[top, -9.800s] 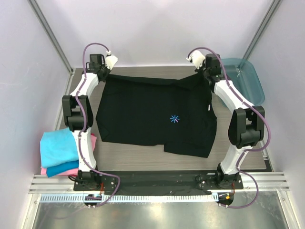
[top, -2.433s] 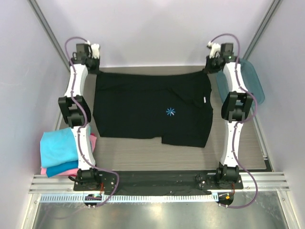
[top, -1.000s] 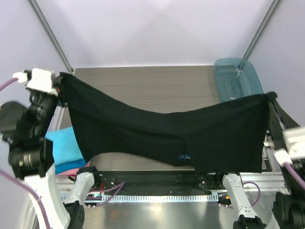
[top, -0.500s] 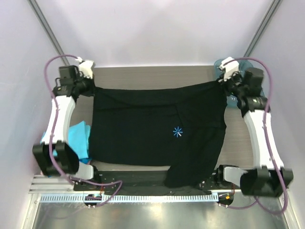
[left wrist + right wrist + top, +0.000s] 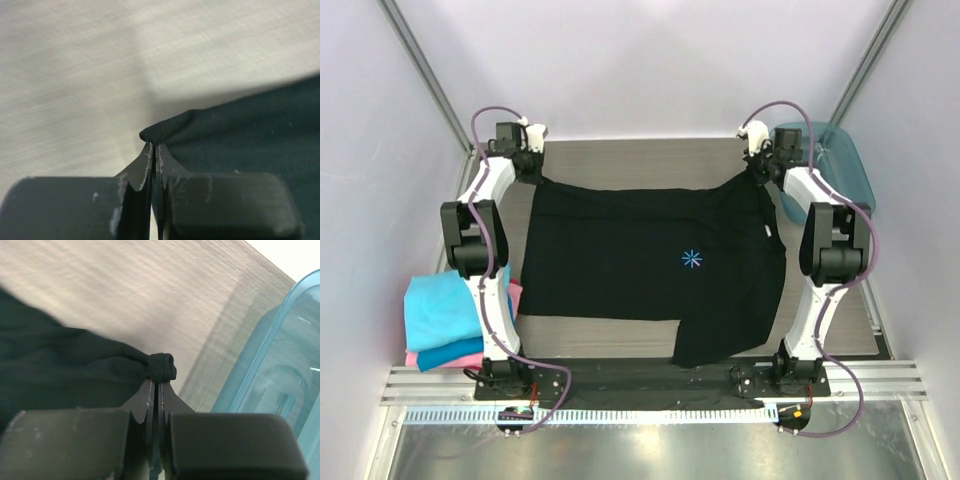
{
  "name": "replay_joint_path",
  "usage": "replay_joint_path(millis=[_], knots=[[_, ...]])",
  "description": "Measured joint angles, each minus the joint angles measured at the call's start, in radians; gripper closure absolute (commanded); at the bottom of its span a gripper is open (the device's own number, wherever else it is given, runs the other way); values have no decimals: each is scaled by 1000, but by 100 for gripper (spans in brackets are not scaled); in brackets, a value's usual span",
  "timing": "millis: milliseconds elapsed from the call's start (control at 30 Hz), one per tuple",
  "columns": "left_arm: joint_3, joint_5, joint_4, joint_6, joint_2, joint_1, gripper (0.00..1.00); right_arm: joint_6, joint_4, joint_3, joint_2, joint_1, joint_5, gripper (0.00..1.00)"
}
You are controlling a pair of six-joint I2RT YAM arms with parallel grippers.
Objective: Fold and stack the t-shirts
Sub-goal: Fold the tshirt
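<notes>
**Step in hand: laying the garment out flat before the first fold.**

1. Check the left gripper (image 5: 154, 150). Its jaws are pressed together on a small bunched corner of the black t-shirt (image 5: 640, 250). The cloth runs away from the fingertips toward the gripper's inner side, and bare table (image 5: 650, 160) lies ahead of them.
2. Check the right gripper (image 5: 155, 385). Its jaws are likewise closed on a rolled nub of the same shirt. The cloth trails off to its inner side. The teal tray (image 5: 840, 165) stands just beside it on the outer side and does not touch the shirt.
3. Note where the shirt lies. It is spread on the table between the two grippers and back toward the arm bases. Its far edge sags slightly between the two pinched corners. One flap (image 5: 720, 340) reaches further toward the bases on the right gripper's side.
4. Note the folded t-shirts (image 5: 445, 310). They are stacked well behind the left gripper, beside that arm's base.

**Next move, as judged:** Settle both corners onto the table evenly, then open both grippers. Keep the far edge taut as you do so, or it will probably wrinkle. The uneven flap will probably need squaring before you fold.
</notes>
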Motion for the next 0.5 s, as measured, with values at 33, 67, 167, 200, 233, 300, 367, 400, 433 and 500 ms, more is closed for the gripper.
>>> replay_joint_path(millis=[33, 67, 167, 200, 233, 300, 367, 400, 433, 500], knots=[[23, -13, 6, -3, 16, 0, 100, 0, 4, 29, 37, 0, 9, 99], [46, -27, 10, -5, 33, 0, 100, 0, 6, 57, 63, -2, 17, 99], [95, -68, 26, -8, 64, 0, 100, 1, 6, 181, 157, -2, 42, 99], [106, -81, 31, -8, 72, 0, 100, 2, 5, 224, 187, -2, 48, 99], [116, -96, 41, -8, 80, 0, 100, 4, 7, 262, 211, -2, 54, 99], [126, -125, 56, -8, 93, 0, 100, 12, 8, 353, 270, -1, 63, 99], [127, -163, 74, -8, 108, 0, 99, 26, 16, 434, 328, 3, 75, 99], [127, -177, 80, -8, 116, 0, 98, 34, 19, 480, 364, 5, 81, 99], [127, -189, 86, -7, 125, 0, 98, 40, 19, 510, 389, 7, 85, 99], [130, -213, 97, -7, 147, -1, 97, 50, 22, 583, 455, 11, 97, 99]])
